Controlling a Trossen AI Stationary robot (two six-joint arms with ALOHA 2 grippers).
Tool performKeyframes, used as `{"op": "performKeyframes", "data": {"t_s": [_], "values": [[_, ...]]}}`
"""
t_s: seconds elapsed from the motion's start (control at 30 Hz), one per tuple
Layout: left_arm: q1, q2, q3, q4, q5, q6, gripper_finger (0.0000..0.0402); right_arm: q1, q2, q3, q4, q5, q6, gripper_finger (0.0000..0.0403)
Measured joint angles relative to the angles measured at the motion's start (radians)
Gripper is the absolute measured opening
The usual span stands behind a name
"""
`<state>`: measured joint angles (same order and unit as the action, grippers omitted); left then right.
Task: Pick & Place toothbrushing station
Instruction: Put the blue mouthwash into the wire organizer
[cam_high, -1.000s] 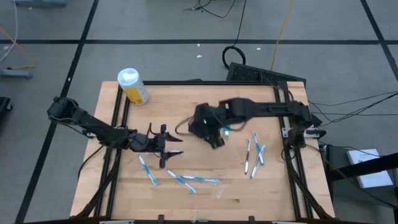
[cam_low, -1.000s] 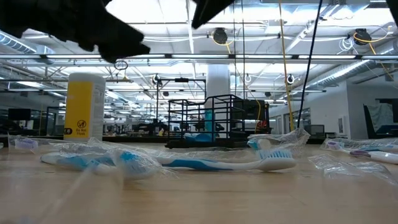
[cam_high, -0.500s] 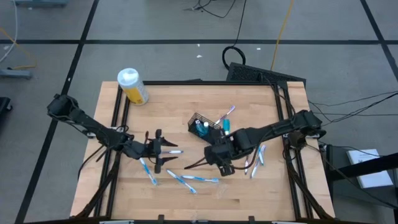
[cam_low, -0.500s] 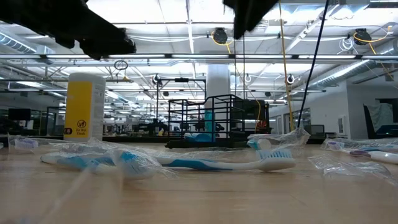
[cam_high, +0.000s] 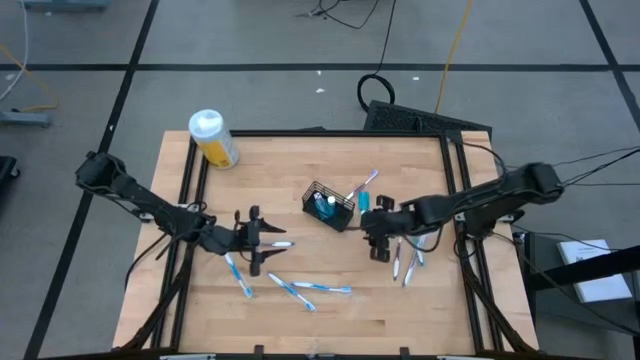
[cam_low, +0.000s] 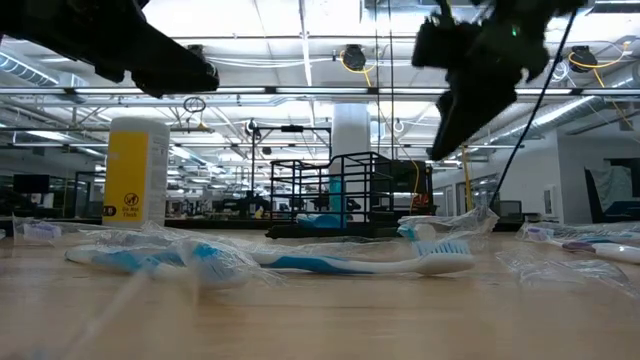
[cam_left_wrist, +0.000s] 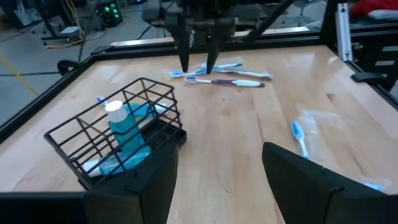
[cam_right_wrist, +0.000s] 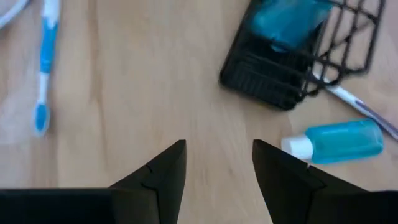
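Grey floor (cam_high: 250, 90) (dark seams, loose cables (cam_high: 455, 45)) surrounds the table; bright ceiling lights (cam_low: 230, 18) overhead.

Left arm (cam_low: 110, 45) cut off by low view's top edge, gripper partly seen there. Basket (cam_right_wrist: 298, 56) cut by right wrist view's edge. Label text on yellow bottle (cam_low: 137, 185) too small to read.
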<state>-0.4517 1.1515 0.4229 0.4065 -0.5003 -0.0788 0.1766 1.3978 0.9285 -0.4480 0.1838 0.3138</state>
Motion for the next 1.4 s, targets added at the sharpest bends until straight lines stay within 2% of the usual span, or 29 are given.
{"op": "performKeyframes", "data": {"t_s": [0.2,0.37,0.57,1.07,1.4], "values": [[0.009,0.0,0.0,0.014,-0.002,0.0,0.0241,-0.079,-0.018,-0.138,0.132,0.056,0.006,0.0178],[0.009,0.0,0.0,0.01,-0.016,-0.002,0.0241,-0.129,-0.017,-0.165,0.203,0.062,0.02,0.0178],[0.009,0.0,0.0,0.01,-0.024,-0.002,0.0241,-0.169,-0.017,-0.187,0.203,0.104,0.057,0.0178],[0.009,0.0,0.0,0.01,-0.025,0.014,0.0241,-0.177,-0.014,-0.299,0.373,0.048,0.178,0.0178],[0.009,0.0,0.0,0.014,-0.034,0.014,0.0241,-0.159,-0.013,-0.308,0.454,0.028,0.167,0.0171]]}}
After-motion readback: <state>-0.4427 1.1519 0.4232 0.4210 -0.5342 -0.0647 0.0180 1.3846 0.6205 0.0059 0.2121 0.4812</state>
